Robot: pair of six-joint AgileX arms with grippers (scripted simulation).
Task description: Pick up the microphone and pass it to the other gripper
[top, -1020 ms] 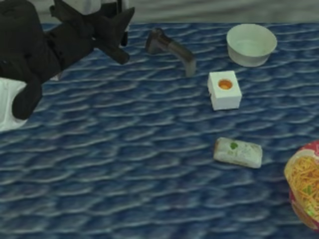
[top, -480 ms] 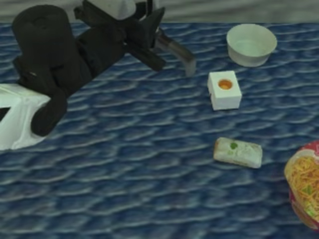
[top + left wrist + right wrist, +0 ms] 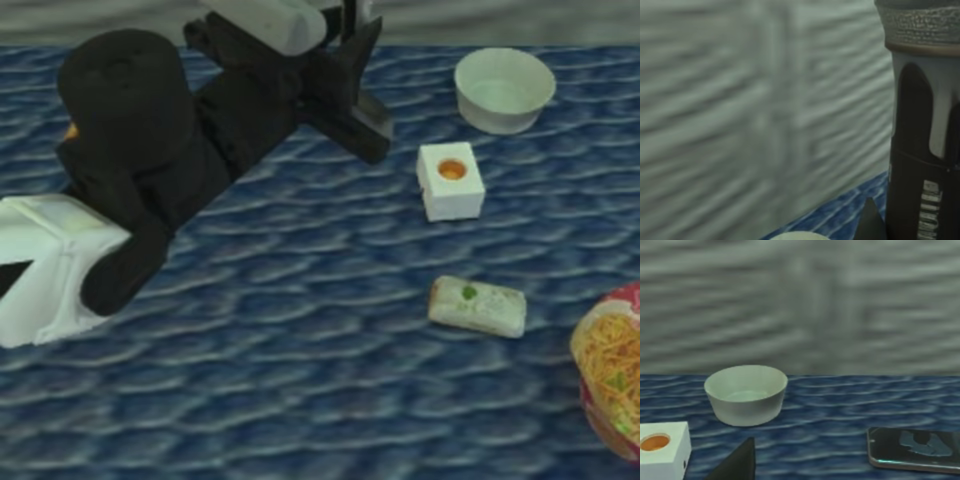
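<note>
At the table's right edge sits the noodle plate [image 3: 612, 370], then the wrapped packet [image 3: 478, 306], the white box [image 3: 451, 180] and, toward the far right corner, the white bowl [image 3: 504, 88]. None of these has shifted. What has changed is the left arm: over the last second it has swung from the far left corner toward the middle of the far edge, so that its gripper [image 3: 350, 95] now hangs over the bent grey tool [image 3: 378, 118], covering most of it. The left wrist view shows the microphone [image 3: 922, 120] upright right against the camera, so it appears clamped in that gripper, though of the fingers only one tip shows and I cannot tell their spread. This looks like the carry toward a handover. The right gripper is not visible from above; only a dark fingertip [image 3: 737, 462] shows.
</note>
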